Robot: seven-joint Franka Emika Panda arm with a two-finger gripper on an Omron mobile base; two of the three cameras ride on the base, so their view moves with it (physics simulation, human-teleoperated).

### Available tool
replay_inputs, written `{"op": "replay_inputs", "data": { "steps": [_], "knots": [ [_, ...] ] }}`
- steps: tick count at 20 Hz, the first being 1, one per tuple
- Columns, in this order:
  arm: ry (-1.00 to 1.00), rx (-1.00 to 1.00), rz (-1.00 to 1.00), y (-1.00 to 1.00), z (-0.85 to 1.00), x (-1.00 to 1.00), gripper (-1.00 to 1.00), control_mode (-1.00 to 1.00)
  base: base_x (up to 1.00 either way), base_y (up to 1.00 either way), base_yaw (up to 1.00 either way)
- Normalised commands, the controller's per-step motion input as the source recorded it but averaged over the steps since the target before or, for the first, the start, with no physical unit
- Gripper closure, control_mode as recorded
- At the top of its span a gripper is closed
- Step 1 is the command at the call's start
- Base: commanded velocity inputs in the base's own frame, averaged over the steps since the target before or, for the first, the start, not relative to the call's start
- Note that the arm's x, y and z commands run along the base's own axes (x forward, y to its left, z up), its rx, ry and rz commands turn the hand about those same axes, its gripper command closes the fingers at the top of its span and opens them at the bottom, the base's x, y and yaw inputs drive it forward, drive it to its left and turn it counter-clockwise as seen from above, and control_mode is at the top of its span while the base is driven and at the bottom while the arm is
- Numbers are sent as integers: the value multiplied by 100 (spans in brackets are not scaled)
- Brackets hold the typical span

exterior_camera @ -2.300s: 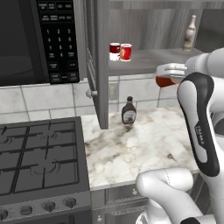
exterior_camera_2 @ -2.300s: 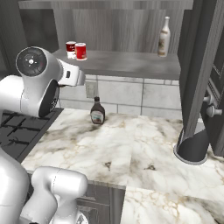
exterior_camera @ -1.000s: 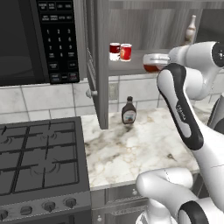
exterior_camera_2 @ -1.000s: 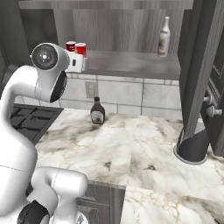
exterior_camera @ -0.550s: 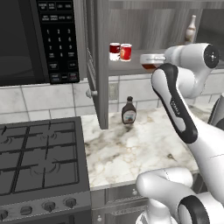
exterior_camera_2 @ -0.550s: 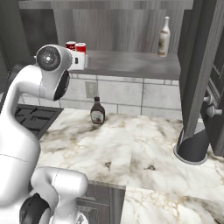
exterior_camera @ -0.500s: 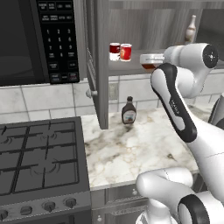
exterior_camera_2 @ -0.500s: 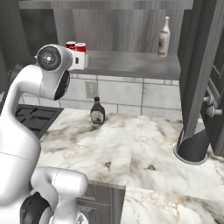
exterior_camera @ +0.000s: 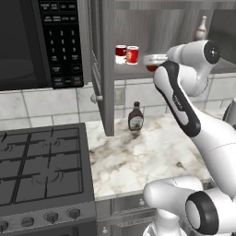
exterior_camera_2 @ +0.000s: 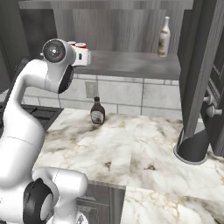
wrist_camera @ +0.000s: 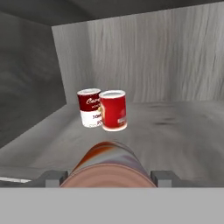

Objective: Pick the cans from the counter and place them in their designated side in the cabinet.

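Note:
My gripper (wrist_camera: 109, 177) is shut on a can with orange, white and pale purple stripes, which lies between the grey fingertips (wrist_camera: 52, 177) at the bottom of the hand view. From the left base view the held can (exterior_camera: 154, 62) hangs just over the front of the cabinet shelf (exterior_camera: 133, 73). Further back on the left of that shelf (wrist_camera: 175, 131) stands the bright red can (wrist_camera: 113, 110) with a white rim, touching a half-white, half-dark-red can (wrist_camera: 89, 107). In the right base view my hand (exterior_camera_2: 83, 56) covers most of both.
A brown sauce bottle (exterior_camera: 135, 117) stands on the marble counter (exterior_camera: 138, 161) below the shelf. A pale bottle (exterior_camera_2: 164, 30) stands at the shelf's right end. The open cabinet door (exterior_camera: 105, 69) hangs left of my arm, beside the microwave (exterior_camera: 37, 41) and above the counter.
My arm has carried the held can a little left and inward over the shelf edge, closer to the two standing cans. Nothing else has moved.

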Motion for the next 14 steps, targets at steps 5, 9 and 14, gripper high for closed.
{"op": "replay_inputs", "data": {
  "steps": [5,9,14],
  "knots": [
    [0,-4,0,0,0,20,100,-100,0,0,0],
    [0,-4,0,0,-6,20,100,-100,0,0,0],
    [0,-4,0,0,-3,21,100,-100,0,0,0]
  ]
}}
